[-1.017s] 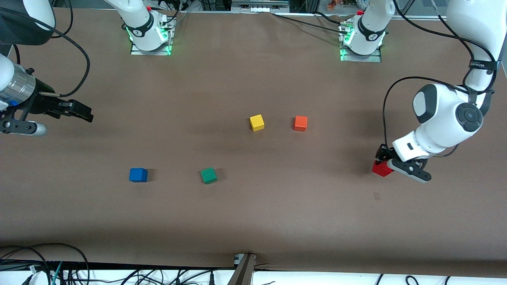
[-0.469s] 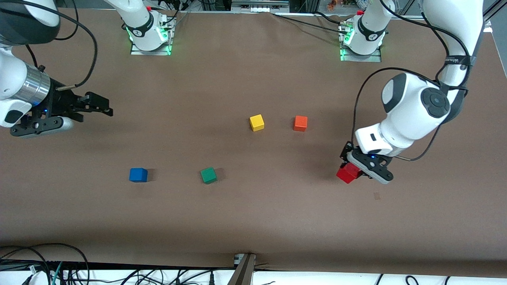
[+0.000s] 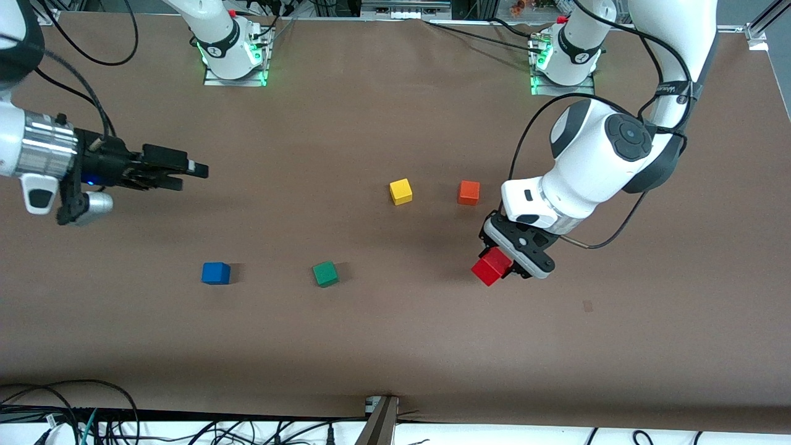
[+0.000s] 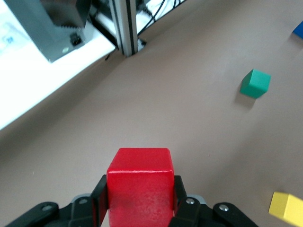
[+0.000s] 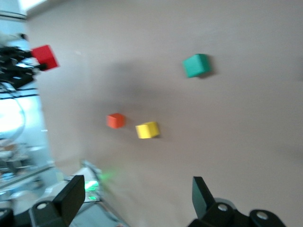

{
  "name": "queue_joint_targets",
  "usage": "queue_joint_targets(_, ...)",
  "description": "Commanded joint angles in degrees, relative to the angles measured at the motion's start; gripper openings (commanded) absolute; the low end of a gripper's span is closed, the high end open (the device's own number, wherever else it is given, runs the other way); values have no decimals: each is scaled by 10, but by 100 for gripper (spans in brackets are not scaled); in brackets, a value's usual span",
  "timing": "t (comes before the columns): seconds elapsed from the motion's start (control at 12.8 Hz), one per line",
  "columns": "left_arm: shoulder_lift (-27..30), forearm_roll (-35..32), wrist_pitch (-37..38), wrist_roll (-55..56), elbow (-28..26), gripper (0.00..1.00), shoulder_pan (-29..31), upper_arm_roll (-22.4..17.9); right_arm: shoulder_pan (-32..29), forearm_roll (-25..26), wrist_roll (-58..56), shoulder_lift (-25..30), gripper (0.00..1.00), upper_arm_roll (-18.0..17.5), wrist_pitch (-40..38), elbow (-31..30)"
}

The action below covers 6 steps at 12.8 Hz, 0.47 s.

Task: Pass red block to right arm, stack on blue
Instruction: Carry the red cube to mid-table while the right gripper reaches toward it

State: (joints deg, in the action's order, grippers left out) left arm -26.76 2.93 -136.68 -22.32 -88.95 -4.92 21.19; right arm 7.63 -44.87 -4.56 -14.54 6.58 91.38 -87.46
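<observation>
My left gripper (image 3: pixel 499 264) is shut on the red block (image 3: pixel 491 269), held in the air over bare table toward the left arm's end. In the left wrist view the red block (image 4: pixel 139 187) fills the gap between the two black fingers (image 4: pixel 99 201). The blue cube (image 3: pixel 215 273) rests on the table toward the right arm's end, with nothing on it. My right gripper (image 3: pixel 188 175) hangs open and empty over bare table at the right arm's end, pointing toward the middle. The right wrist view shows its fingers (image 5: pixel 71 196) wide apart and the red block (image 5: pixel 45 56) far off.
A green cube (image 3: pixel 325 273) sits beside the blue one, toward the middle. A yellow cube (image 3: pixel 401 191) and an orange-red cube (image 3: pixel 468 193) lie side by side farther from the front camera. Both arm bases stand on the table's back edge, with cables along the front edge.
The left arm has carried the red block from the left arm's end toward the middle. The right gripper has come in from the table's end toward the middle, still open.
</observation>
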Motion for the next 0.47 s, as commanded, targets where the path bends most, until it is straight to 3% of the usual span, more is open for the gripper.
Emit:
queue_joint_targets(0.0, -31, 24, 6, -15, 60, 0, -15, -4, -3, -122, 11, -42, 100, 0, 12, 5)
queue_joint_targets(0.16, -44, 49, 6, -43, 84, 0, -15, -2, -2, -214, 11, -72, 100, 0, 20, 5)
queue_joint_targets(0.39, -65, 171, 6, -161, 98, 0, -5, -4, 14, -321, 11, -105, 100, -5, 69, 5)
